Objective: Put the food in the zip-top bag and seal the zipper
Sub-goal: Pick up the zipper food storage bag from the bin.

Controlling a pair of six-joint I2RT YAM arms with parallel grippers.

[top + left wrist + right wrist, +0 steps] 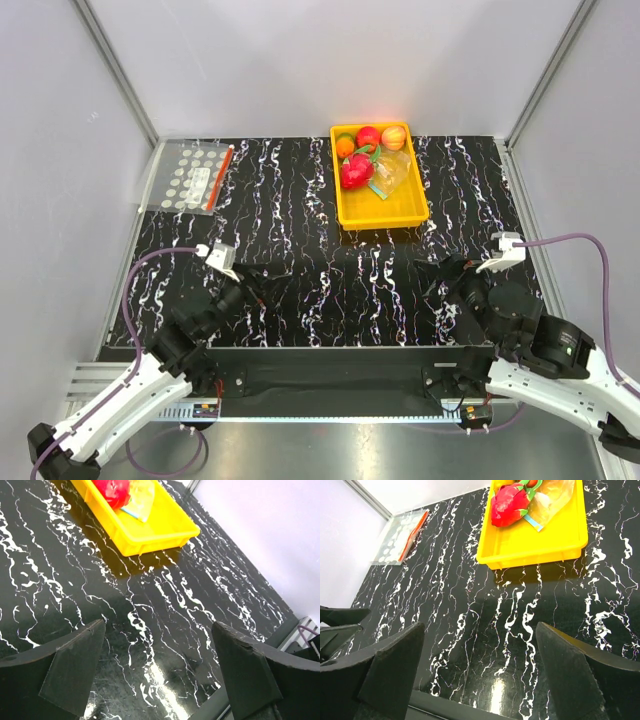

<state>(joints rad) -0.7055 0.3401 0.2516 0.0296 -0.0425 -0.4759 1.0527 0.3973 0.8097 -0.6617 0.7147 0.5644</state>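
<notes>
Black-and-white arms (120, 400) with purple cables (127, 300)

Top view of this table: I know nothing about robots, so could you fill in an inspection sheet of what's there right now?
Surface: table, glossy black with white veining.
Job's things: in the yellow tray, a red apple, peach-orange fruit and orange-and-green fruit at the far end; red leafy fruit beside the clear zip-top bag; fruits outside it; zipper state unclear.
Clutter: white-dotted bag, far left.
Grippers: left gripper and right gripper open, empty.
Cables: purple cable on each arm, away from the tray.
Surroundings: pale walls, metal frame.
</notes>
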